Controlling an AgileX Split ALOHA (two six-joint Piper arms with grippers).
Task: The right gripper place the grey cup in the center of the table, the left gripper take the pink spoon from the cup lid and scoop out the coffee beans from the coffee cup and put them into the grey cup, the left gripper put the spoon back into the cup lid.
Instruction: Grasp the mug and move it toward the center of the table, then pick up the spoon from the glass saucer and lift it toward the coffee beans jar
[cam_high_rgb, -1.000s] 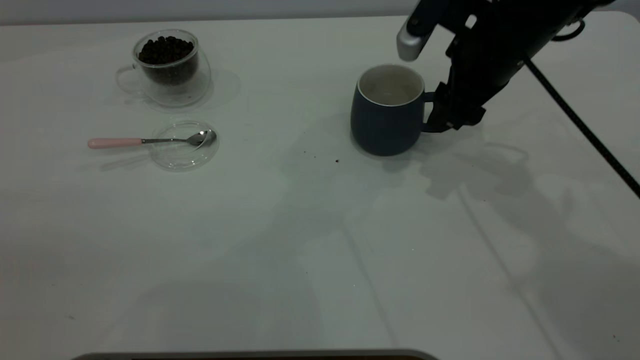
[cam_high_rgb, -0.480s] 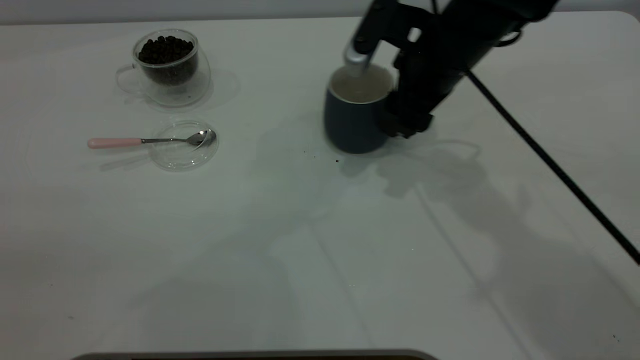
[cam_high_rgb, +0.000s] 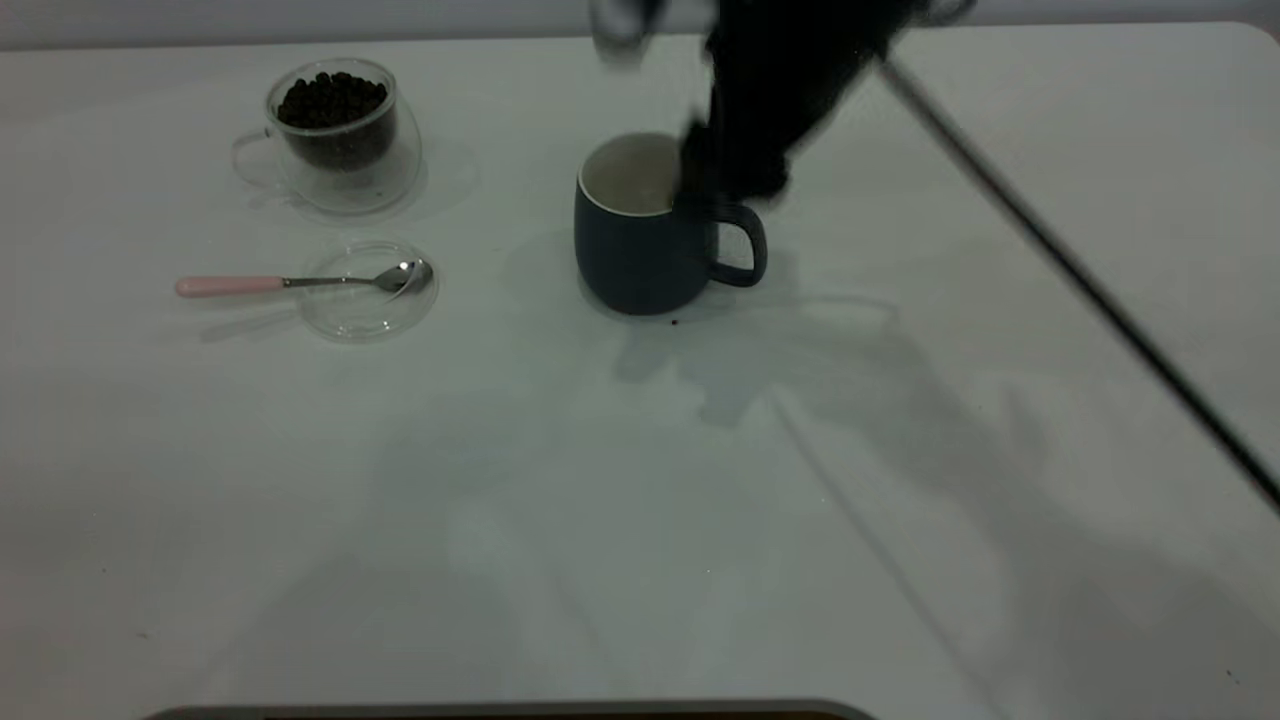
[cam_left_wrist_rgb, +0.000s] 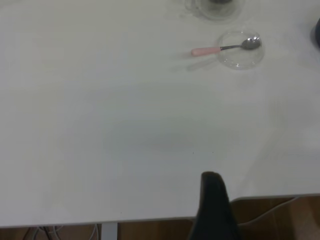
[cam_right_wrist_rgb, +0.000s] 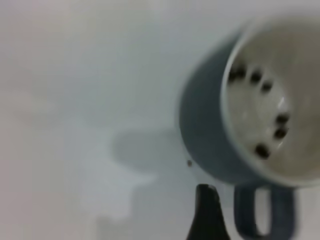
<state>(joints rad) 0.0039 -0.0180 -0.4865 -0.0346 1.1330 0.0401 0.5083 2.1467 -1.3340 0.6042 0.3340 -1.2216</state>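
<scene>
The grey cup stands upright near the table's middle, handle pointing right. Several coffee beans lie inside it. My right gripper hovers just above its rim and handle, open, with the handle free beside one dark finger. The pink spoon rests with its bowl in the clear cup lid at the left. Behind it the glass coffee cup holds coffee beans. My left gripper is parked off the table's near edge, far from the spoon.
A stray bean lies by the grey cup's base. The right arm's black cable slants across the right part of the table. Table edge and floor show behind the left gripper.
The right gripper carried the grey cup leftward to the table's middle, let go of its handle and rose. Spoon, lid and coffee cup stayed put.
</scene>
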